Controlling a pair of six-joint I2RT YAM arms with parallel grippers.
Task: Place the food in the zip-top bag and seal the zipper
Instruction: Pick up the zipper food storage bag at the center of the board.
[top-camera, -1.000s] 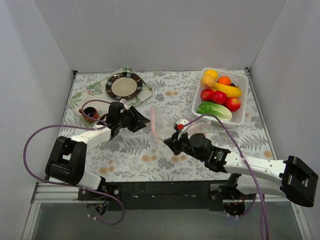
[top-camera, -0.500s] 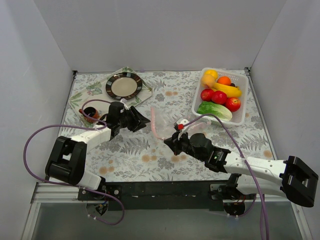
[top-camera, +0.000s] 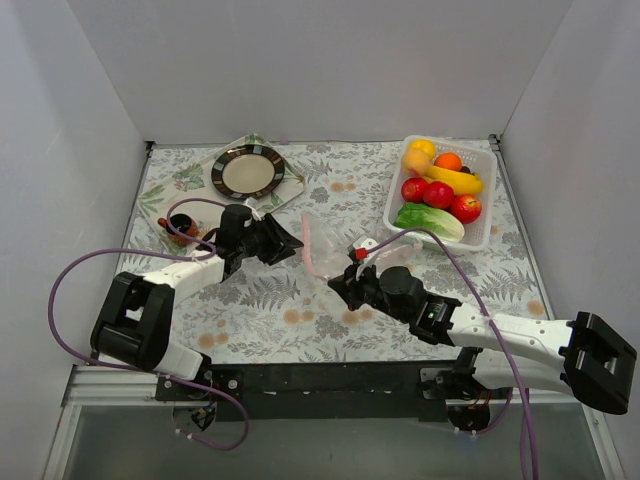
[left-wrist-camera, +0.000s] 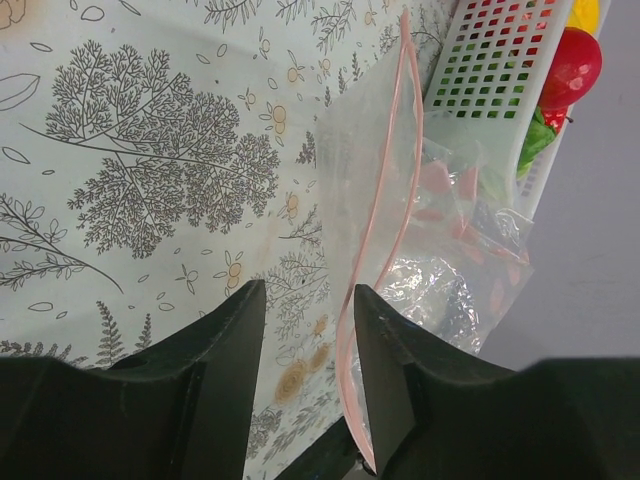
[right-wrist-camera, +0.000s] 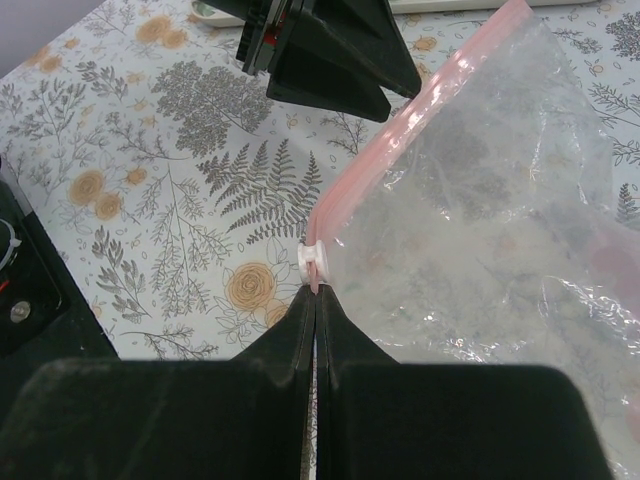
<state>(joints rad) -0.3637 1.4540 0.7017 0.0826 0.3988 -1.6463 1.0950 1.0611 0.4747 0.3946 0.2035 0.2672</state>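
The clear zip-top bag (top-camera: 328, 248) lies mid-table, empty. Its pink zipper (left-wrist-camera: 385, 215) stands slightly parted along the mouth. My right gripper (right-wrist-camera: 315, 295) is shut on the zipper's end, just below the white slider (right-wrist-camera: 312, 268); it also shows in the top view (top-camera: 338, 287). My left gripper (left-wrist-camera: 310, 290) is open at the bag's left side (top-camera: 290, 243), with the zipper strip running by its right finger (left-wrist-camera: 390, 370). The food sits in the white basket (top-camera: 487, 232): banana (top-camera: 455, 180), orange (top-camera: 449, 160), lemon (top-camera: 423, 147), red fruits (top-camera: 438, 194) and a green leafy piece (top-camera: 428, 220).
A dark-rimmed plate (top-camera: 247, 171) on a cloth sits at the back left. A small dark cup (top-camera: 180, 225) stands left of the left arm. The basket's slotted wall (left-wrist-camera: 490, 70) is close behind the bag. White walls enclose the table.
The left wrist has shifted very slightly; the bag and the right gripper have not visibly moved.
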